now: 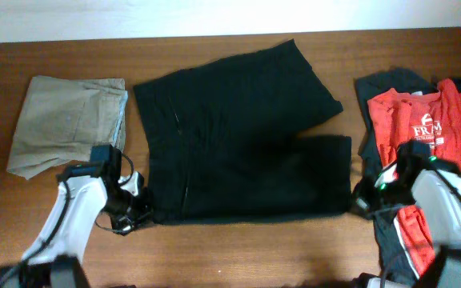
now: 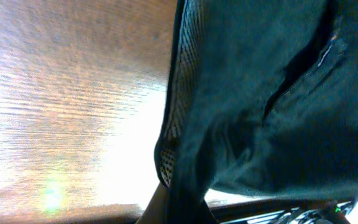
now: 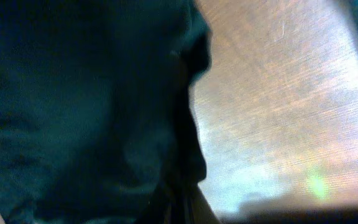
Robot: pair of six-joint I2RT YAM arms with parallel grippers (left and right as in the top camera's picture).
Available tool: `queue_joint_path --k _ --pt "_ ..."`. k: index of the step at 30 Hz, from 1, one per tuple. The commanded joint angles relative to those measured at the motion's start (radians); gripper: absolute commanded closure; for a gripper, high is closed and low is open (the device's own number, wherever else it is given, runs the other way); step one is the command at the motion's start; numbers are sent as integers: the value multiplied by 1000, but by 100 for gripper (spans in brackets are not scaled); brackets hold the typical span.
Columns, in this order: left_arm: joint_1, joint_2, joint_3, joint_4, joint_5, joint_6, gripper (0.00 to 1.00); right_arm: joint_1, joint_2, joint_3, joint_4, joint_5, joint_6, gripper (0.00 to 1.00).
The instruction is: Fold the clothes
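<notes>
Both near corners of shorts met: left gripper, right gripper; cloth hides jaws, hold uncertain. Soft, light, limp; pinch hem.

Front strip: bare table along the near edge, open between the arms.
Centre: black shorts, near edge lifted between the grippers, a low obstacle.
Left lane: narrow wood between khaki shorts and black shorts; left gripper blocks its near end.
Right lane: wood beside red shirt; right gripper blocks its near end.
</notes>
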Motion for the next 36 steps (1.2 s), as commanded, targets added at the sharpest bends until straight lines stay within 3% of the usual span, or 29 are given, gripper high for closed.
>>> queue_joint_path --k 1,5,10,15,17,22,25,29,30,31,32,33,36 --pt "18 -212 159 -116 -110 19 100 -3 -175 334 -129 55 -31 96" --pt "18 -394 348 -333 -193 19 100 -3 -209 768 -319 135 -11 96" --pt "18 -455 360 -500 -194 20 100 -3 -204 868 -348 157 0 96" --pt "17 -378 293 -350 -208 11 100 -1 54 868 -153 105 -2 96" --pt "18 -305 229 -259 -208 3 100 7 193 868 -32 -4 -16 96" --pt "18 34 218 39 -291 -12 100 142 532 868 335 -57 42 96" --pt "18 129 218 112 -332 -32 100 184 639 867 497 -58 42 96" --pt "18 130 218 163 -373 -34 99 235 738 867 648 -43 50 96" --pt "18 131 218 186 -376 -34 90 238 753 867 672 -24 68 95" --pt "17 131 218 203 -376 -34 77 238 755 867 688 -24 67 68" --pt "18 131 218 213 -389 -34 47 238 754 868 689 -39 63 44" --pt "18 131 218 212 -426 -31 34 220 743 868 660 -82 53 41" --pt "18 131 218 203 -409 3 25 138 680 868 412 -168 -90 32"
